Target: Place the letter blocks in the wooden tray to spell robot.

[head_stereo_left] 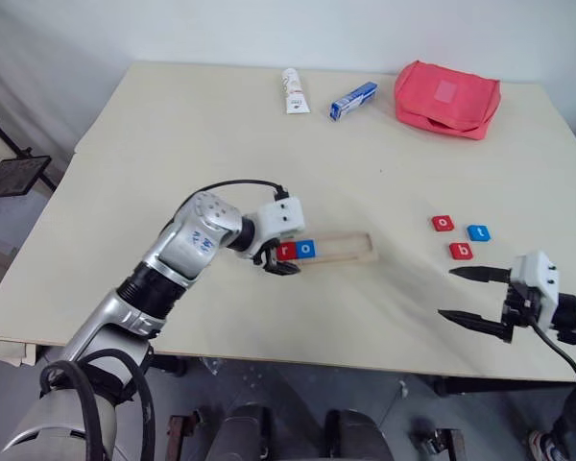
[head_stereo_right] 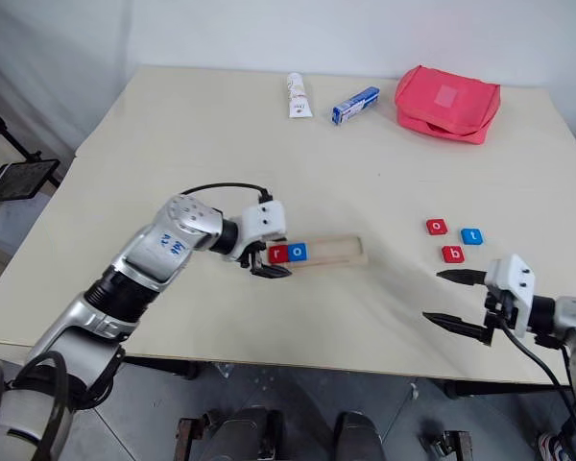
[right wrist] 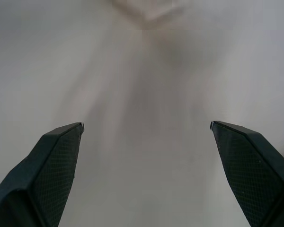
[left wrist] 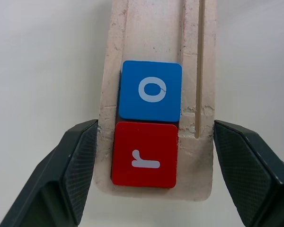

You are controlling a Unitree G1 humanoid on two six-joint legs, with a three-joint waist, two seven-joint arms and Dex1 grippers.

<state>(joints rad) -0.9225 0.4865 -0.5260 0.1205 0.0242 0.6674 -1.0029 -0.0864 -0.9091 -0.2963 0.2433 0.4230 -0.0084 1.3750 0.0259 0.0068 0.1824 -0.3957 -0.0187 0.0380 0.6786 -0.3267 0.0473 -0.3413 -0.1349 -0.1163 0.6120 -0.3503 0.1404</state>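
this looked like a robot test room or lab rather than a home: a plain pale table (head_stereo_left: 221, 144) stood against bare white walls, with a grey floor below. on it a few unrelated props were laid out, a white tube (head_stereo_left: 294, 90), a blue-and-white box (head_stereo_left: 353, 100) and a red zip pouch (head_stereo_left: 446, 98). a black stand (head_stereo_left: 10, 168) stood beside the table.

White lowercase letters on five small flat rounded-square tiles.

In the long pale-wood grooved tray (left wrist: 154, 28), a red tile (left wrist: 144, 154) reads "r" and the blue tile (left wrist: 150, 91) touching it reads "o". Loose on the cream table, a red tile (head_stereo_left: 443, 223) reads "o", a red tile (head_stereo_left: 461, 251) reads "b", and a blue tile (head_stereo_left: 478, 232) reads "t".
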